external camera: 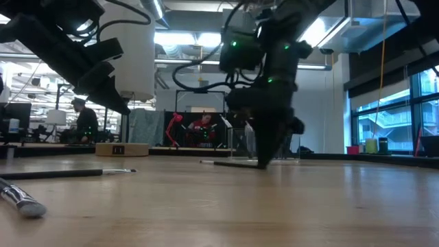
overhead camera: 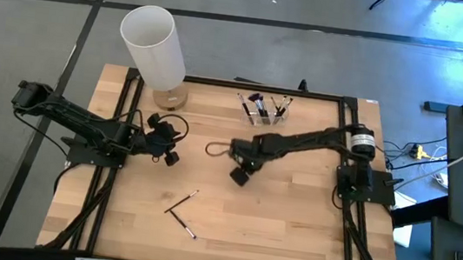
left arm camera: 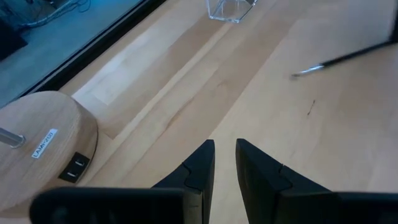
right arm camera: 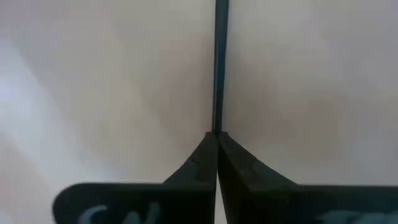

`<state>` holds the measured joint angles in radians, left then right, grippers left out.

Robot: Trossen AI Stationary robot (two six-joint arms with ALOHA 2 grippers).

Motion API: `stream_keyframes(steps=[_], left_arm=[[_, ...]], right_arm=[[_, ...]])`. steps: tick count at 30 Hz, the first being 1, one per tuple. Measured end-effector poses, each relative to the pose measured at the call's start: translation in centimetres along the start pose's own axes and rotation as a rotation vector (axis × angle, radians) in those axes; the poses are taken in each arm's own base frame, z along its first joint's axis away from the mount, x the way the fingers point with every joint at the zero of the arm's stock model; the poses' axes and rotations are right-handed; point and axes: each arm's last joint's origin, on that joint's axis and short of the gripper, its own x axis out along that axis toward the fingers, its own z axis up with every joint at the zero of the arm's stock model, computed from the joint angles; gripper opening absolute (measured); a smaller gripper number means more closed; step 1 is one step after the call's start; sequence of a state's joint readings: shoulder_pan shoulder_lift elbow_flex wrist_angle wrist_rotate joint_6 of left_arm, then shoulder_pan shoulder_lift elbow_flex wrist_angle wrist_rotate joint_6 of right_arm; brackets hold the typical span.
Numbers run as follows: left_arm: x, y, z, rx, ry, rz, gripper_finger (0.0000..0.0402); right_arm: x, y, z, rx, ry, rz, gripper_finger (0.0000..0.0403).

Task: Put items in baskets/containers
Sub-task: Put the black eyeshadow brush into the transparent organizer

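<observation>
We saw the wooden counter carrying everything, with a tall white cylinder standing at its far left corner beside a round wooden base. The left arm rested over the left side of the counter, its hand hovering above the wood with the fingers set narrowly apart and nothing between them. The right arm reached in from the right edge toward the middle, and the right hand was tipped down to the counter surface. In the right wrist view its fingers were pressed together around the end of a thin black brush that ran straight away from them along the wood; in the low view that hand touched the counter where a dark handle lay. The clear organizer sat near the far edge, right of centre, with several brushes standing in it. Two more brushes lay crossed on the near half of the counter, well apart from the organizer and from both hands. In the low view one brush head lay close to the camera, with another long handle behind it.
</observation>
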<state>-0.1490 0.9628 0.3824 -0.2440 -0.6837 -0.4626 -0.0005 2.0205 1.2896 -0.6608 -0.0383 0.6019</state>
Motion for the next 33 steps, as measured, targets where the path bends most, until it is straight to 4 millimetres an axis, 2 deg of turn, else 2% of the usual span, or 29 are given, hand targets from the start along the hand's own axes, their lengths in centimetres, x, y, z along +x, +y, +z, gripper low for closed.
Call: stream_keyframes(steps=[3,7,15,17,29,33], left_arm=[[0.0,0.0,0.0,-0.011,0.002,-0.003,0.0061],[0.0,0.0,0.0,-0.013,-0.002,0.002,0.0061],[0.0,0.0,0.1,-0.011,-0.011,0.008,0.0061],[0.0,0.0,0.1,-0.009,-0.011,0.008,0.0061],[0.0,0.0,0.1,-0.003,-0.011,0.008,0.0061],[0.0,0.0,0.1,-0.001,-0.012,0.010,0.0061]], right_arm=[[0.1,1.4,-1.4,-0.009,0.017,-0.020,0.0014],[-0.1,2.6,-1.9,-0.008,0.017,-0.035,0.0034],[-2.4,4.0,-0.7,-0.049,-0.030,-0.089,0.0093],[-2.8,4.3,0.0,-0.070,-0.091,-0.092,0.0103],[-3.4,2.3,3.8,-0.042,-0.261,-0.040,0.0116],[-3.7,2.1,4.8,-0.059,-0.330,-0.006,0.0116]])
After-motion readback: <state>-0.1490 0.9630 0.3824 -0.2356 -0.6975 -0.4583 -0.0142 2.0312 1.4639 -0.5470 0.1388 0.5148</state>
